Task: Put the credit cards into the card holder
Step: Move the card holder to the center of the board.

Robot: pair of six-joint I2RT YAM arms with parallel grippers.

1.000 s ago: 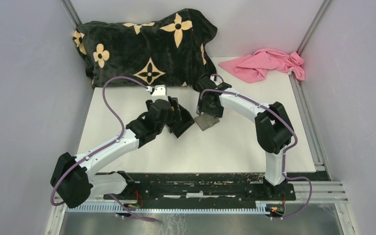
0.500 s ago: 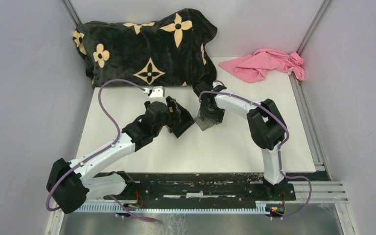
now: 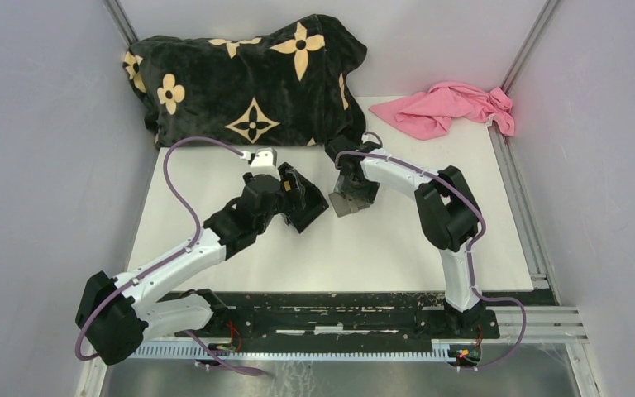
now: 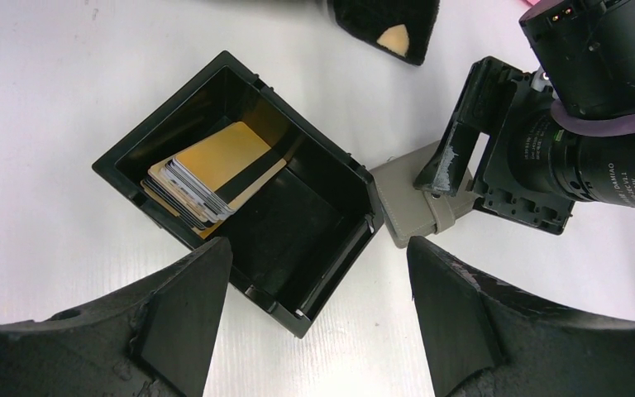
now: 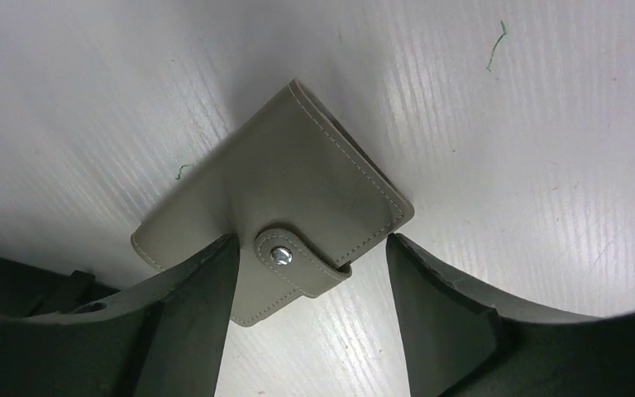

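**Surface** point(image 3: 364, 248): white, carries every item below.

**Black blanket** point(image 3: 248, 74): tan flower print, bunched along the far edge.

**Pink cloth** point(image 3: 451, 107): crumpled at the far right corner, well apart from the work.

**Left tool** point(image 4: 316, 256): fingers spread wide, nothing held. It hangs above the black box.

**Right tool** point(image 5: 310, 248): fingers spread wide, nothing gripped. It straddles the clasp edge of the card holder, one finger on each side. Whether a finger touches the holder cannot be told.

**Black box** point(image 4: 293, 227): open-topped plastic tray at mid-surface, part of its floor bare.

**Card holder** point(image 5: 289, 182): grey, folded flat on the surface just beside a corner of the box, tab snapped closed.

**Credit cards** point(image 4: 215, 169): one stack leaning in the box's far compartment, gold card uppermost, grey and dark edges beneath.

**Progress**: judged to be at the start. No card shows in the holder and none is lifted. Left to do: unsnap and open the holder, pull the cards from the box, and slot each one in.
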